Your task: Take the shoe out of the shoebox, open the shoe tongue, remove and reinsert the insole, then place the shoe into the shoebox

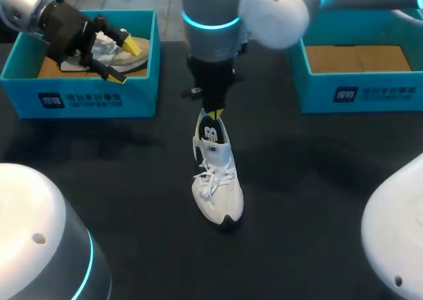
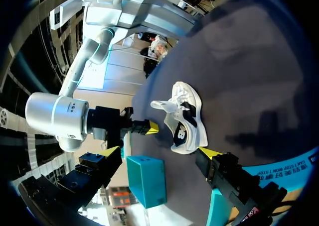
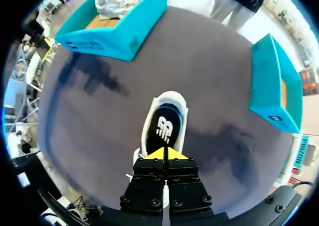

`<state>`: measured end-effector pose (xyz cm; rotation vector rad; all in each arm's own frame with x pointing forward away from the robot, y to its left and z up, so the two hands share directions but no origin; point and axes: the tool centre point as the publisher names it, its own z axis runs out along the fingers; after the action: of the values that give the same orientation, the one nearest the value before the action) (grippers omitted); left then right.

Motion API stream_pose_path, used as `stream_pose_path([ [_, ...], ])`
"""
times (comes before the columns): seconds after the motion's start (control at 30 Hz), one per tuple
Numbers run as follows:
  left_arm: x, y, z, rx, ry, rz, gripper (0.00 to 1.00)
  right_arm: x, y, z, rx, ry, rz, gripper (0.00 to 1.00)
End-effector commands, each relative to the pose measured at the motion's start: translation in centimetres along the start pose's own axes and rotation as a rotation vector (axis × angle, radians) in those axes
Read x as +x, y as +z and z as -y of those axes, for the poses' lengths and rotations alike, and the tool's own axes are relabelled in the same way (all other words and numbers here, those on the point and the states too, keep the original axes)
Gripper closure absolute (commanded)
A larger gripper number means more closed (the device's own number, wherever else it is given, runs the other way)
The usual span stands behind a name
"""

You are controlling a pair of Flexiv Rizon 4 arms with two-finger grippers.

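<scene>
The shoe (image 1: pixel 217 174) is lying mid-table, toe near you, insole (image 3: pixel 163 129) showing. Your right gripper (image 3: pixel 163 154) is hanging at the heel, tips pressed together, apparently gripping nothing. You should be opening it before pinching the insole's heel edge. The left wrist view is showing a gap there, which the head view is hiding. Your left gripper (image 2: pixel 159 152) is standing wide open, empty.

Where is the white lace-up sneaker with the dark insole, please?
In the head view, the white lace-up sneaker stands between the left teal shoebox and right teal shoebox, heel under the right gripper.
</scene>
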<state>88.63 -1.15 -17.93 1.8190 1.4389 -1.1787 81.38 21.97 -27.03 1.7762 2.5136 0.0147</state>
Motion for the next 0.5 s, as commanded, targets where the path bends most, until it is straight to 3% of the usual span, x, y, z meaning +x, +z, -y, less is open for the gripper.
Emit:
stream_pose_path([
  [0.03, 0.2, 0.2, -0.6, 0.015, 0.001, 0.003, 0.0, 0.4, -0.1, -0.1, 0.002, 0.001, 0.192, 1.0],
  [0.23, 0.4, 0.0, -0.5, 0.02, 0.005, 0.01, 0.0, 0.4, -0.1, -0.1, 0.002, 0.001, 0.192, 1.0],
  [0.5, 0.8, -0.5, 0.2, 0.019, 0.002, 0.013, 0.0, 0.5, 1.8, 0.0, -0.08, 0.189, 0.107, 1.0],
])
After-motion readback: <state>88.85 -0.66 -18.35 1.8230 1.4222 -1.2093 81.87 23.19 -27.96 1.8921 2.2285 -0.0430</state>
